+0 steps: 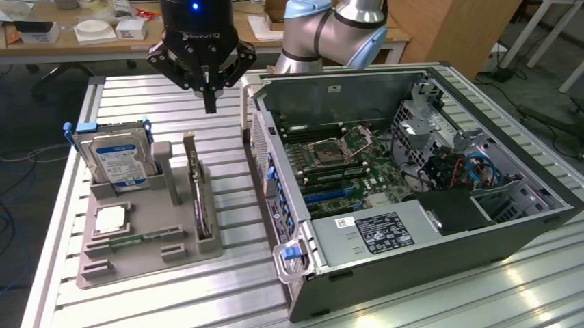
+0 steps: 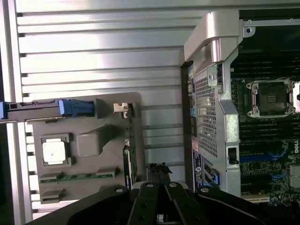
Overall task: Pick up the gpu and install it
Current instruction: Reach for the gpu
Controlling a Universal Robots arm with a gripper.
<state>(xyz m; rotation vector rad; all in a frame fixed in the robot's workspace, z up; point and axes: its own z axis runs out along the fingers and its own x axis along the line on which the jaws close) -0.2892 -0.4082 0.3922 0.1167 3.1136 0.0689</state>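
Gpu (image 1: 193, 188), a thin dark circuit card with a silvery metal end bracket, stands on its long edge in a slot of the grey plastic holder tray (image 1: 208, 242), untouched. That tray lies on the silvery ribbed aluminium counter (image 1: 182, 294). At the tray's near end a small narrow green memory stick (image 1: 137, 240) stands on its long edge, and just behind it a square silver processor chip (image 1: 109, 220) sits in its recess. Farther back, on the exterior view's left of the gpu, a silver hard drive with a blue-white label (image 1: 116, 162) stands upright. On the exterior view's right of the tray, the open black-and-grey computer case (image 1: 456, 263) lies on its side, its motherboard exposed. Beyond the gpu's far end, the black pincer (image 1: 210, 102) hangs above the counter, its two fingers pressed together on nothing. Behind it stands the silver-and-blue robot arm (image 1: 319, 31), then a wooden desk (image 1: 55, 46).
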